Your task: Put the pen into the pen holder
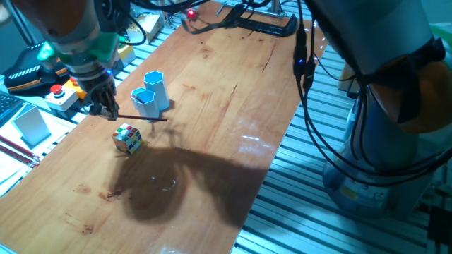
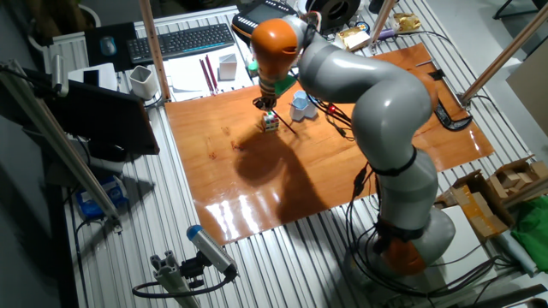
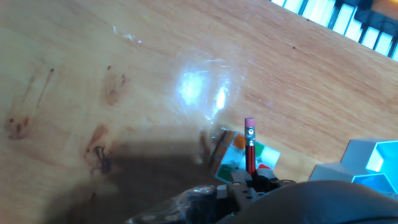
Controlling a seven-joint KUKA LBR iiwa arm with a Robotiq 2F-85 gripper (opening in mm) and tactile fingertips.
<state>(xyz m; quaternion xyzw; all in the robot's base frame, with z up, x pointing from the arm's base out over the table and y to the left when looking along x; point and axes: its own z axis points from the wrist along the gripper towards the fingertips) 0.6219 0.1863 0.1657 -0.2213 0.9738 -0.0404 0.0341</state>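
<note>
Gripper: the gripper (image 1: 106, 106) is clamped on the pen (image 1: 141, 117), holding it near one end, above the table (image 1: 233, 106).
Pen: roughly level in one fixed view, sticking out from the fingers towards the blue cups; in the hand view it shows as a short red stick (image 3: 250, 149) with a pale tip, the rest cut off by the hand's body.
Pen holder: the pen holder (image 1: 156, 88) stands upright on the wood, just behind the pen and apart from it.
Shorter cup: the shorter cup (image 1: 145, 102) stands right against the holder; whether the pen's far end touches it I cannot tell.
Cube: a colour-tiled puzzle cube (image 1: 128, 137) sits on the table just under the hand, blurred in the hand view.
Hard to make out: the fingertips are dark and small in both fixed views; the other fixed view shows the cups beside the arm (image 2: 360, 94).
Writing: none readable.
Around: a keyboard (image 2: 184, 41), a red-buttoned box (image 1: 60, 92), cables (image 1: 240, 25) at the table's far edge.
</note>
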